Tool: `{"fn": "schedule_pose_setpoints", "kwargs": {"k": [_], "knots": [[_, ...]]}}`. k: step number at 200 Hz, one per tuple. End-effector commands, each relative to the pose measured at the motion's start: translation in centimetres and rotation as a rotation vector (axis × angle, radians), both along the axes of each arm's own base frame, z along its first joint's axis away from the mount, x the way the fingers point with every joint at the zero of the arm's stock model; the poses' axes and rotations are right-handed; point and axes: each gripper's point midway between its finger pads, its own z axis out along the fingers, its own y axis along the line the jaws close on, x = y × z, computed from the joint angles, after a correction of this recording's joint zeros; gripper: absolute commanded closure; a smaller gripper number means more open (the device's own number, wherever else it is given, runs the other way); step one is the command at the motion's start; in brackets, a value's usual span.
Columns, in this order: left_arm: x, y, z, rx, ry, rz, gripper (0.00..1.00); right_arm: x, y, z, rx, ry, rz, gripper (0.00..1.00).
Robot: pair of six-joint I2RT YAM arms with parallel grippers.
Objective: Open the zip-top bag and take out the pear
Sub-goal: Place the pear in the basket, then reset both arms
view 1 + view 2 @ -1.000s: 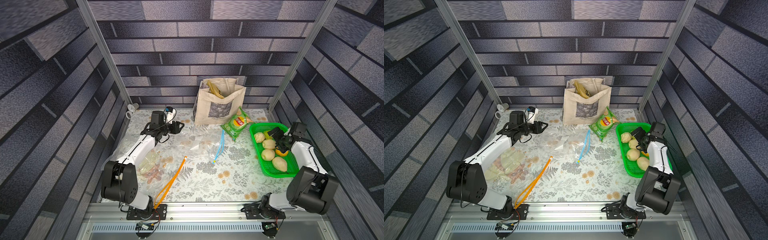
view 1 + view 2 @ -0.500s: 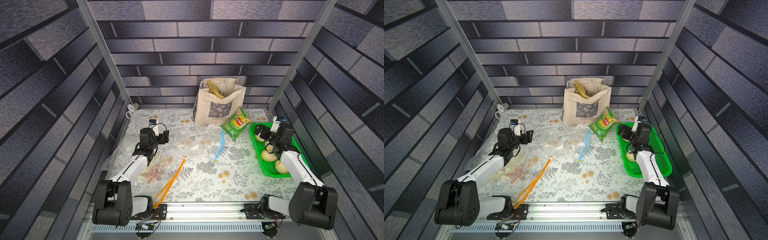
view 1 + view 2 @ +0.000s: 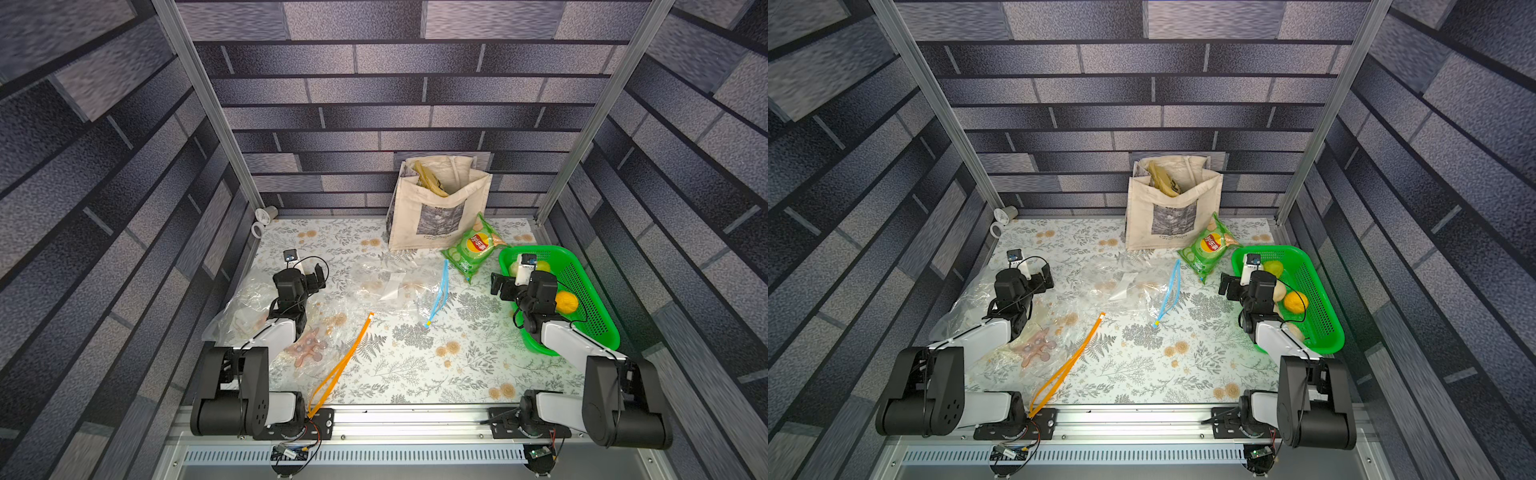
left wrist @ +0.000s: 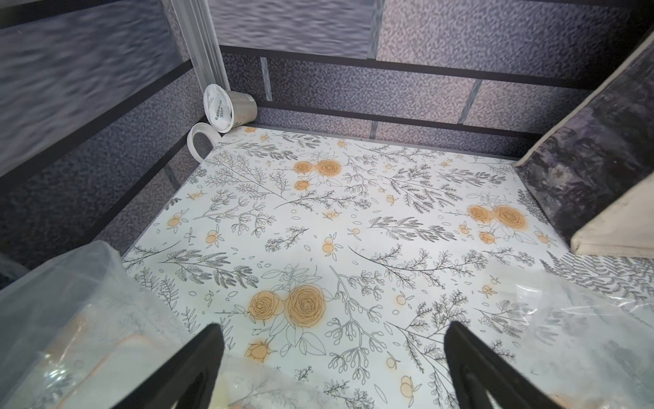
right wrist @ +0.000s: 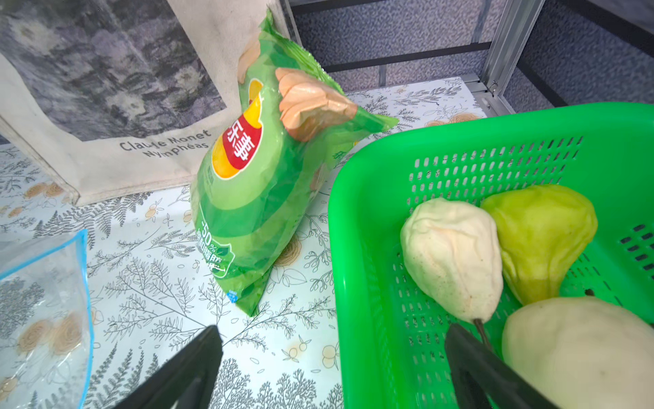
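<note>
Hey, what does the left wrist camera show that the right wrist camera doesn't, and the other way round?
Left wrist only: a paper cup lying on its side and a white ring in the corner, plus crumpled clear plastic beside the left pincer.
Right wrist only: the chips bag, the green basket holding pears, a bag's blue zip edge, and the right pincer.
Both: the floral table cover, the tote bag, and an open, empty pincer.
</note>
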Motion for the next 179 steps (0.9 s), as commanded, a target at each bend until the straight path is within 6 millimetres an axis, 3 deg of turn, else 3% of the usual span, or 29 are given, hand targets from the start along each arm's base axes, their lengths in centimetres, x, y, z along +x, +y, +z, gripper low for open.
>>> {"fn": "schedule_pose_setpoints", "kwargs": {"k": [1,33,67,87,127,179], "knots": [[-1.3,1.7,-1.2,-0.014,0.055,0.081,0.0,0.2,-0.2,0.9,-0.026,-0.103,-0.027,0.0],[-1.9,1.1,-2.9,-0.03,0.03,0.048,0.0,0.9,0.0,0.3,-0.042,-0.126,-0.014,0.0],[-2.0,1.3,-2.4,0.003,-0.063,0.031,0.0,1.3,0.4,-1.6,-0.042,-0.128,0.005,0.0],[-1.9,1.1,-4.0,-0.008,-0.064,0.01,0.0,1.6,0.2,-2.6,-0.041,-0.12,-0.004,0.0],[0.1,1.1,-5.4,0.003,0.022,0.01,0.0,1.6,0.1,-2.6,-0.042,-0.12,-0.015,0.0],[-0.1,1.1,-5.3,0.02,0.026,0.031,0.0,1.6,0.2,-2.7,-0.047,-0.11,-0.012,0.0]]}}
